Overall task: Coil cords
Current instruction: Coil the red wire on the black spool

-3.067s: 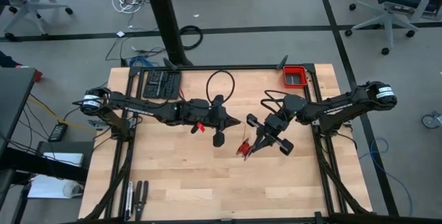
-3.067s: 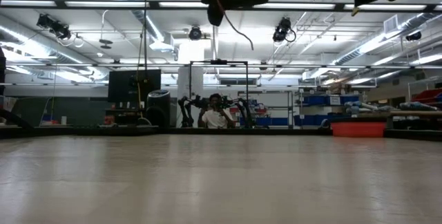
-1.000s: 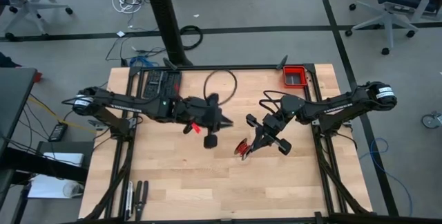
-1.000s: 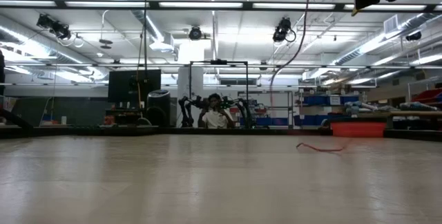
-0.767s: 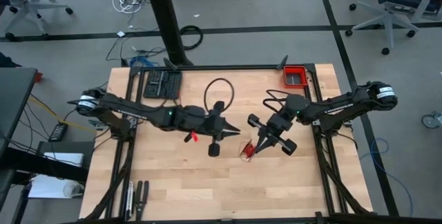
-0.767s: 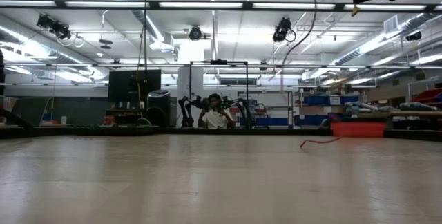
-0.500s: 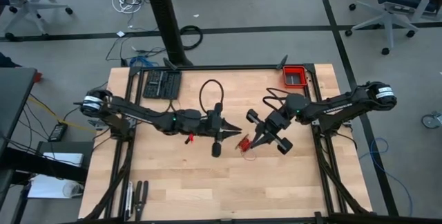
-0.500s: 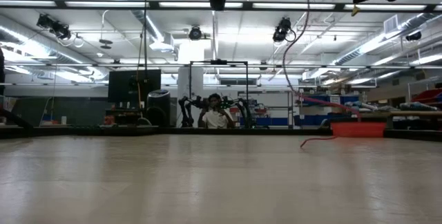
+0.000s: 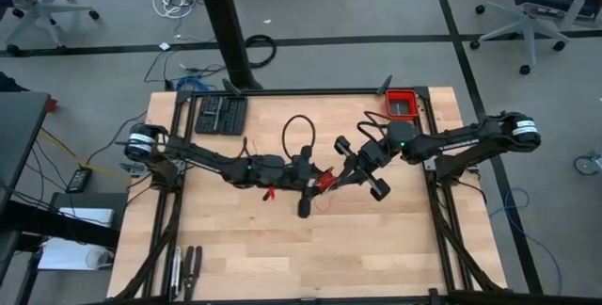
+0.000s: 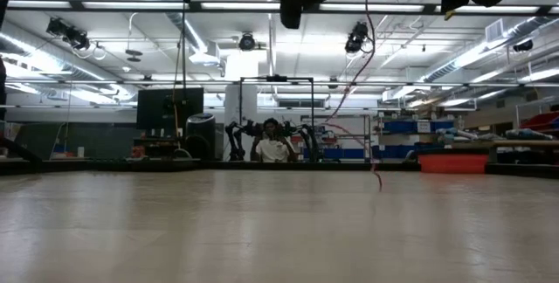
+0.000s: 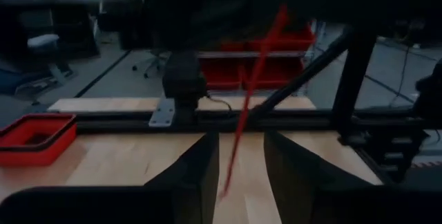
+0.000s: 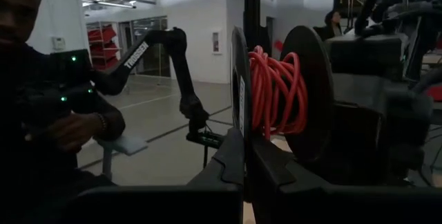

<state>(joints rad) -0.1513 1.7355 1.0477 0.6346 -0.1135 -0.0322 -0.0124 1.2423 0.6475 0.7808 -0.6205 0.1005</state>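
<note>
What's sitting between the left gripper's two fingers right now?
In the left wrist view, the red cord hangs as a slack strand through the gap between the open left gripper's fingers; the table and its black frame lie behind.

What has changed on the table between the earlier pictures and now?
The right pincer carried the red cord up and inward to the table's middle. The left pincer slid right to meet it and opened; a strand hangs between its fingers. The cord's tail now hangs lower over the wood. The red bin stayed.

Grey floor (image 9: 85, 79), office chair (image 9: 538, 8), ceiling strip lights (image 10: 218, 5).
</note>
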